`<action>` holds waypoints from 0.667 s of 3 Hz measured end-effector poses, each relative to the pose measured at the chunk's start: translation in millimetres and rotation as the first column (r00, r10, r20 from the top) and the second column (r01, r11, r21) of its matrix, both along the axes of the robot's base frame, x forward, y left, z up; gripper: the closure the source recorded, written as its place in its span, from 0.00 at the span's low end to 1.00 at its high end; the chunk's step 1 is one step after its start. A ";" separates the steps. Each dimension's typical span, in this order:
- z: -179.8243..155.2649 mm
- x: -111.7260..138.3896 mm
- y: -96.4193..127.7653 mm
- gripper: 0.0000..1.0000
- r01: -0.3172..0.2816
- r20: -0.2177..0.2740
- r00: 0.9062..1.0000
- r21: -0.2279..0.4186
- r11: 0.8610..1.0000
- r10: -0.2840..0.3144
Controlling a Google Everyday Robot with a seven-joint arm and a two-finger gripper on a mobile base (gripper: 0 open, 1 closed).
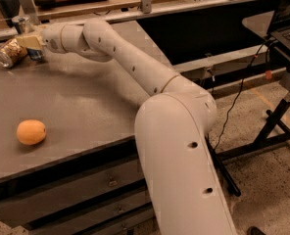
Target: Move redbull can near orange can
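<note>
The redbull can (35,55) stands upright at the table's far left corner; its silver top and blue lower part show above and below my gripper. My gripper (29,40) is closed around its middle. The orange can (9,53) lies on its side just left of the redbull can, its silver end facing front-left. The two cans are very close or touching. My arm reaches across the table from the right.
A round orange fruit (31,132) lies near the front left of the grey table (86,106). A rail and shelf run behind the table. A laptop stand (282,28) and cables are on the right.
</note>
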State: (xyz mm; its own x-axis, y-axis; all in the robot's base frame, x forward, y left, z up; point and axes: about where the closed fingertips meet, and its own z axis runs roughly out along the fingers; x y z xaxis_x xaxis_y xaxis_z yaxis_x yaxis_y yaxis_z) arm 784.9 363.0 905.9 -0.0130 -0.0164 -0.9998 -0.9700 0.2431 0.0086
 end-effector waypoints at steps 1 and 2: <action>-8.5 3.8 7.2 0.85 0.006 -0.004 1.000 -0.009 1.000 -0.006; -17.6 5.5 13.7 0.56 0.015 -0.013 1.000 -0.015 1.000 -0.015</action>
State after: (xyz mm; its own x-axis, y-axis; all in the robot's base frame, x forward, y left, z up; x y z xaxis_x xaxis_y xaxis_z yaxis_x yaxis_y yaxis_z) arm 790.3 376.7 888.3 -0.0268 -0.0312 -0.9992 -0.9660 0.2579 0.0179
